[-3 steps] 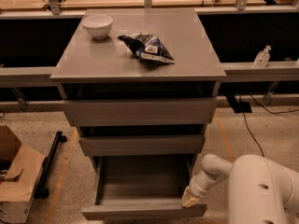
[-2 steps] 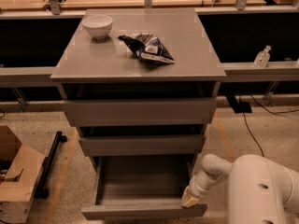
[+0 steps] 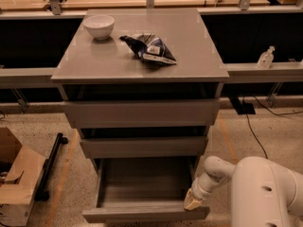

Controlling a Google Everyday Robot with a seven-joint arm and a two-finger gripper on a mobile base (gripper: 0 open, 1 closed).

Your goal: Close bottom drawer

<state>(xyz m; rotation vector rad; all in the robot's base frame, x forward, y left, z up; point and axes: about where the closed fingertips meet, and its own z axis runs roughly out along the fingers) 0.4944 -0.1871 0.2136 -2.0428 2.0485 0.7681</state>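
Bottom drawer (image 3: 142, 214) pulled out, lower centre of frame. Gripper (image 3: 191, 201) sits at its front right corner, lower right; open or closed: can't tell.

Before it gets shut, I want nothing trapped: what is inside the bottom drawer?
Inside the bottom drawer only bare grey floor shows. Its rear lies hidden under the middle drawer. The claw is at its front right corner.
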